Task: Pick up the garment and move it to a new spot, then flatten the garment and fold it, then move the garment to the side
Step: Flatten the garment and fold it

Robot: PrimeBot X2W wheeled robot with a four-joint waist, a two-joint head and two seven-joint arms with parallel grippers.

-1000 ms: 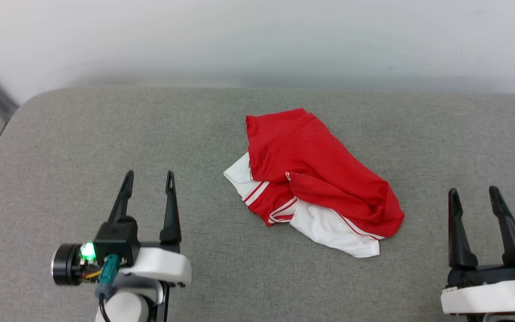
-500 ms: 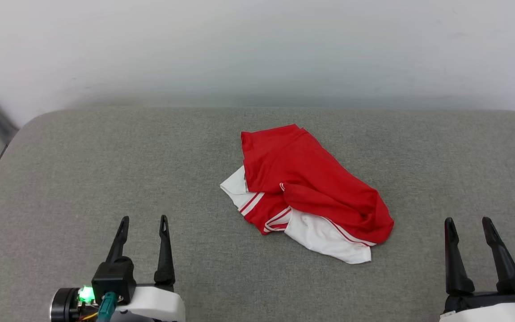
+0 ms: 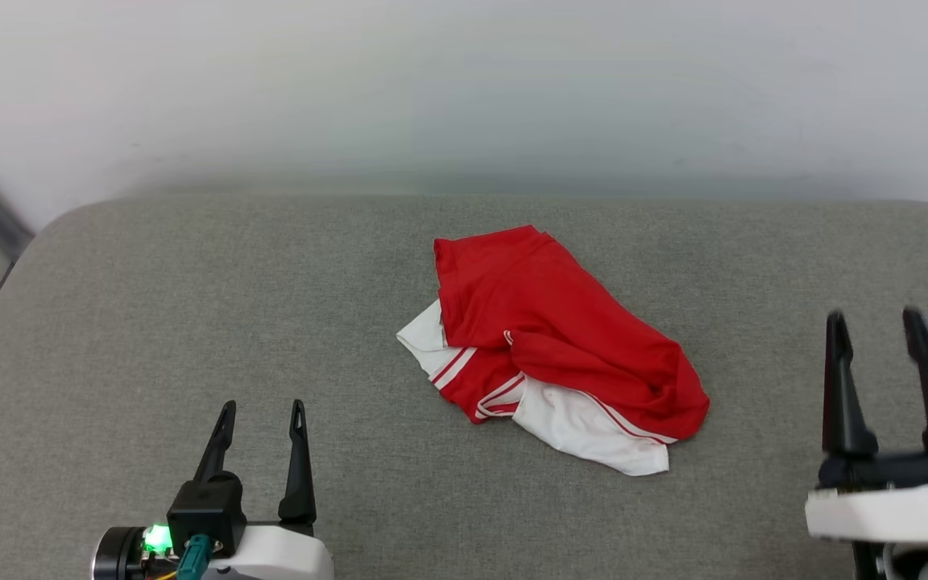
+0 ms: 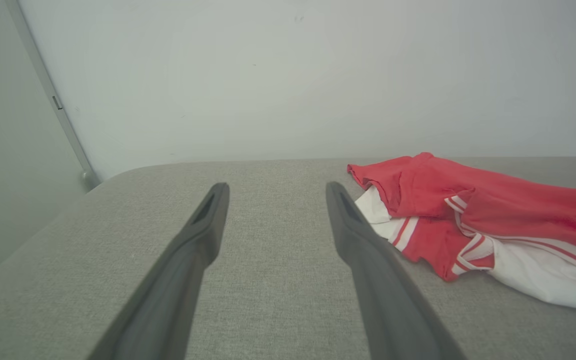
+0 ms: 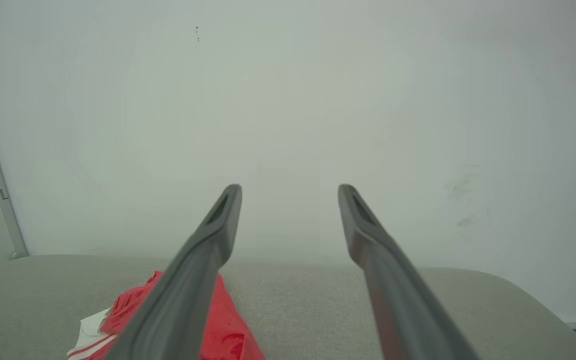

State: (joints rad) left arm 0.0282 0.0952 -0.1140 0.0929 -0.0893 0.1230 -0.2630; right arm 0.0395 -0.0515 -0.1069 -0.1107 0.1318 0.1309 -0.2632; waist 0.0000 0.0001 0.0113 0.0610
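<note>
Between the two grippers and ahead of their fingertips, the garment [image 3: 561, 338] is lying crumpled in a heap on the gray padded surface [image 3: 190, 306]. Red cloth is sitting on top, with white sleeve ends and striped trim poking out on the side facing the grippers. The left gripper [image 3: 263, 404] is hovering well apart from it, fingers spread wide and gripping nothing. The right gripper [image 3: 873, 316] is hovering off the garment's other end, likewise spread and empty, pointing toward the pale wall [image 3: 464, 97].
</note>
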